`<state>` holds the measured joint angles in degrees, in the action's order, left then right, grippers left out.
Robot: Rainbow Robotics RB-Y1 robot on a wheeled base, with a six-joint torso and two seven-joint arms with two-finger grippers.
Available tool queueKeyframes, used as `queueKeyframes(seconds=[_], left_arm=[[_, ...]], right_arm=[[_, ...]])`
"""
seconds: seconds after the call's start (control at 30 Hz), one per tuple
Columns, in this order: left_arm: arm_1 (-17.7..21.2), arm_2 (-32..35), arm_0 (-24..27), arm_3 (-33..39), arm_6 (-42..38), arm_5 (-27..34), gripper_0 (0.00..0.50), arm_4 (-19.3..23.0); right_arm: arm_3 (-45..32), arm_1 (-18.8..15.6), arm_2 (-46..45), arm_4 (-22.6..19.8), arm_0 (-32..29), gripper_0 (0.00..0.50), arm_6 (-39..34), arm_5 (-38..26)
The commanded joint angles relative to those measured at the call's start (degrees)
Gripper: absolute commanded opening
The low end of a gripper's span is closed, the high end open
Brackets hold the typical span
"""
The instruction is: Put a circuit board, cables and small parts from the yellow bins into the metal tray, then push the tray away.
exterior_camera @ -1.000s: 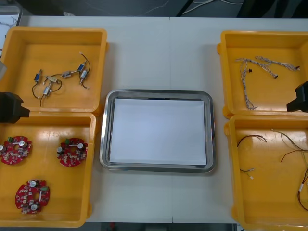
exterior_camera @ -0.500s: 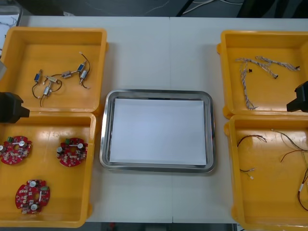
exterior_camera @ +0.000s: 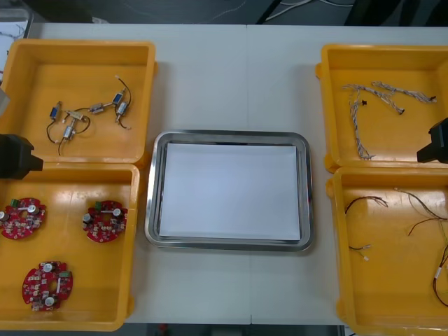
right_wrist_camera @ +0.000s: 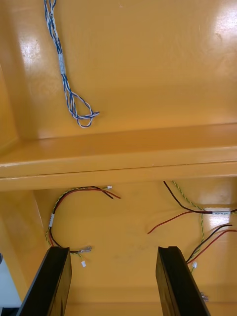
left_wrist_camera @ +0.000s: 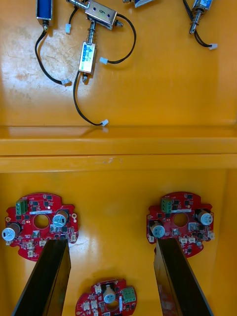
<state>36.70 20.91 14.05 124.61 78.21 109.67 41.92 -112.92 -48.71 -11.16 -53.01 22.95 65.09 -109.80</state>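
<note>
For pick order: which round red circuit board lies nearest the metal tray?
The rightmost red board, by the yellow bin's inner wall; the other two sit farther left.

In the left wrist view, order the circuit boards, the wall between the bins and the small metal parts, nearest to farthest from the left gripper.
1. Circuit boards, around the left gripper; too close to rank among themselves.
2. Wall between the bins, beyond them.
3. Small metal parts, in the far bin.

Front view steeply overhead, wrist views close above yellow bins point(exterior_camera: 42, 77)
</note>
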Motion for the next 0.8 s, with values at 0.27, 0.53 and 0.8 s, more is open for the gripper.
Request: queueKeyframes(seconds=[0.27, 0.53, 0.8], left_arm=[[0.92, 0.09, -1.04, 0.2, 0.36, 0.33, 0.5, 0.36], [2.59, 2.73, -6.14, 1.52, 1.41, 0.33, 0.5, 5.02], [3.64, 3.08, -15.9, 8.63, 2.47, 0.33, 0.5, 3.35]], right_arm=[[-2.39, -0.51, -2.9, -0.86, -2.82, 0.5, -1.64, -0.2], [-2.39, -0.51, -6.51, -0.78, -5.9, 0.5, -3.13, -0.2], [-2.39, -0.51, -10.81, 0.81, -9.59, 0.5, -5.5, -0.2]])
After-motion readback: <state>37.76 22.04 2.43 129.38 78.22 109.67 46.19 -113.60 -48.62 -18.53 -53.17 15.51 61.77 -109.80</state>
